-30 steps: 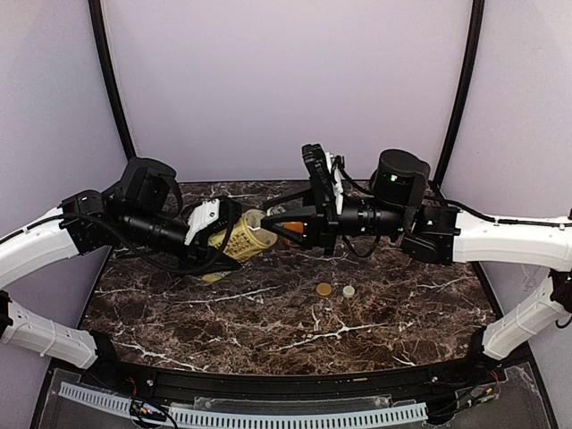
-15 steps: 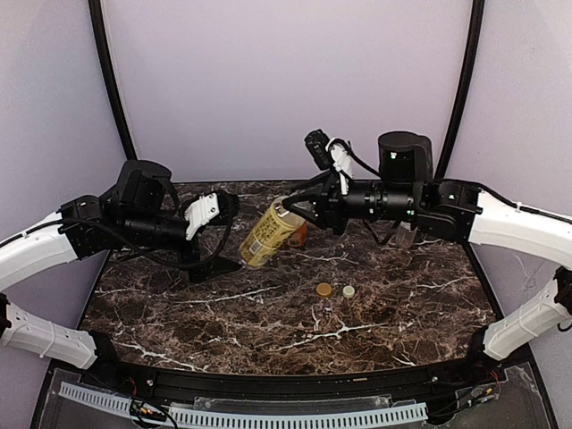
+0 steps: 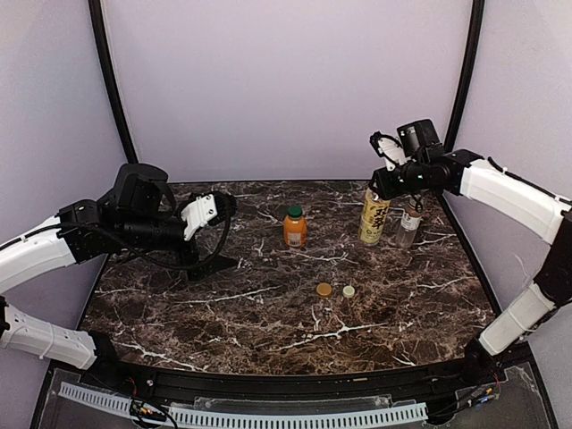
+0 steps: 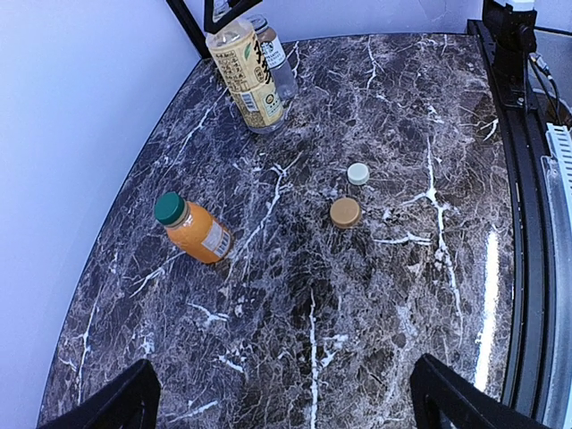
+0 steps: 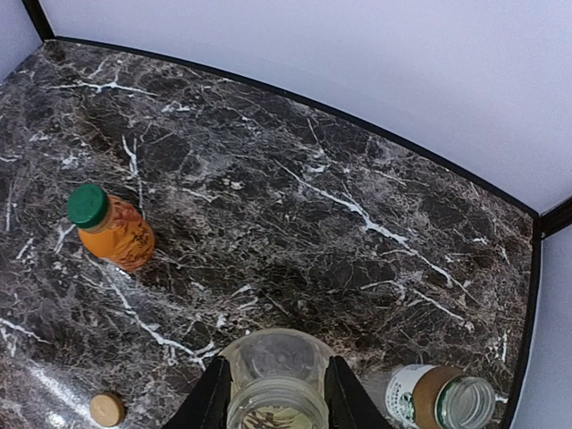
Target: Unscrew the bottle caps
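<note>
The right tool (image 3: 379, 185) grips the yellow bottle (image 3: 373, 219) by its neck, one finger on each side of the open mouth, as the right wrist view shows from above. That bottle is still being brought down upright to the table (image 3: 268, 313) near the far right corner, and it has no cap. Just beside it, closer to the right edge, stands the clear bottle (image 3: 408, 223), also upright and uncapped, with brown inside its rim; whether the two touch cannot be told.

The orange bottle (image 3: 295, 229) stands alone near the middle of the far edge, well apart from the other two. Its green cap (image 3: 294, 212) is on it.

Two loose caps lie flat on the table near its middle, a little toward the right edge: the tan cap (image 3: 323, 290) and the cream cap (image 3: 348, 291). They sit just beside each other, with the cream one nearer the right edge, and a thin gap shows between them in the left wrist view.

The left tool (image 4: 284, 393) hangs over the left part of the table with its fingers spread wide and nothing between them. It is well apart from every bottle and cap.
</note>
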